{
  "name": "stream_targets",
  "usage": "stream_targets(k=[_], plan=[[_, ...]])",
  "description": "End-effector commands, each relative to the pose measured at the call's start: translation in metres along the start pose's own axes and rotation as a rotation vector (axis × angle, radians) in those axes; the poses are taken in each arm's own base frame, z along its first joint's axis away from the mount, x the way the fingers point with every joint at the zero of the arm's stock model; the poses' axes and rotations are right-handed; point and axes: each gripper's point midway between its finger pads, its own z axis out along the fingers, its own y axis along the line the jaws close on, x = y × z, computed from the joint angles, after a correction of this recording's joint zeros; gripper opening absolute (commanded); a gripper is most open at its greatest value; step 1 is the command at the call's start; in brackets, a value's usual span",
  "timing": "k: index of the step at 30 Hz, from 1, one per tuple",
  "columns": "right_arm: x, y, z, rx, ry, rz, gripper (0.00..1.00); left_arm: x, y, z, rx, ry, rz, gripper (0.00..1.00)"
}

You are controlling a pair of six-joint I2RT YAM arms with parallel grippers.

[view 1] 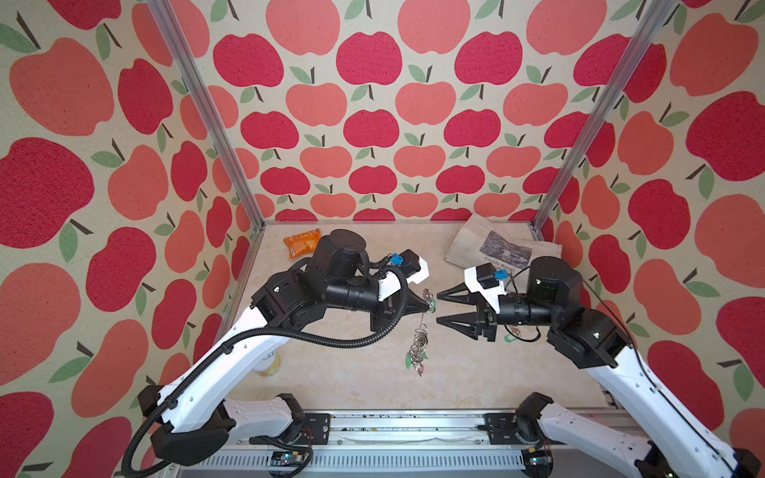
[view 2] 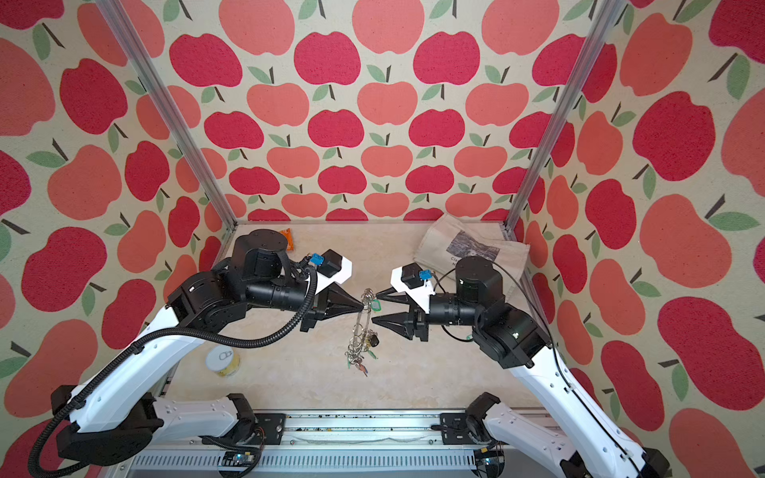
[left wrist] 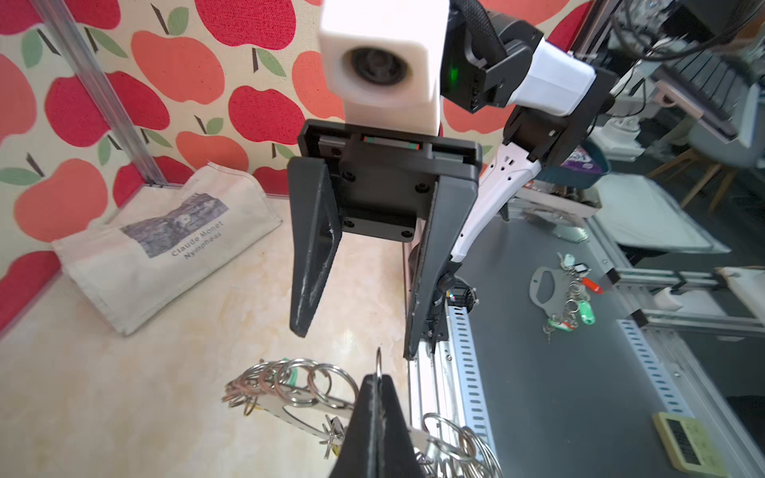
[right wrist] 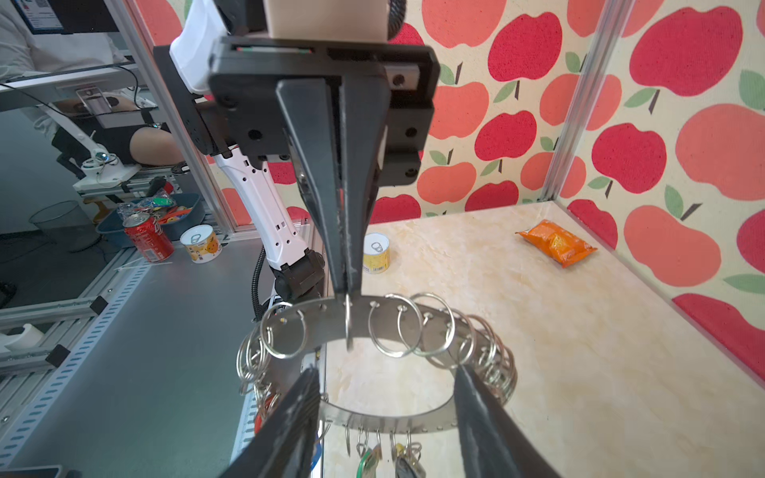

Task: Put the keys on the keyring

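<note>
The left fingers pinched the keyring at its twelve o'clock, keys dangling at six; the right fingers stood spread facing the keyring's flat side.

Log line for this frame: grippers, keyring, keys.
left gripper: shut on a rim ring of keyring, keyring hanging | right gripper: open, facing keyring | keys: some hang from lower rim

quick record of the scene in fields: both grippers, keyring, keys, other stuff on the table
keyring: hangs edge-on to both top views, held by the left gripper
left gripper: shut, pinching a small wire ring on the keyring's rim
right gripper: open, tips close to the keyring, not gripping it
keys: several with coloured tags hang from the lowest rings
other items: orange packet, yellow can, cloth bag, all on the table
</note>
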Motion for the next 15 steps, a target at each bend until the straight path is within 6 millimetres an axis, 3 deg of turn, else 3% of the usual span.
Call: stream_targets(k=[1, 5, 10, 13, 15], plan=[[0.011, -0.007, -0.008, 0.077, 0.052, -0.011, 0.6, 0.043, 0.023, -0.005, -0.213, 0.292, 0.18, 0.0], [0.006, -0.008, -0.006, 0.073, 0.024, -0.022, 0.62, 0.057, 0.03, 0.002, -0.289, 0.409, 0.286, 0.0], [-0.004, 0.002, 0.002, -0.021, -0.018, -0.013, 0.52, 0.048, 0.026, 0.002, -0.278, 0.354, 0.286, 0.0], [0.0, 0.007, 0.006, -0.061, -0.008, -0.004, 0.42, 0.039, 0.021, 0.002, -0.261, 0.31, 0.284, 0.0], [0.006, 0.008, 0.011, -0.066, 0.009, 0.004, 0.4, 0.036, 0.019, 0.001, -0.255, 0.291, 0.285, 0.0]])
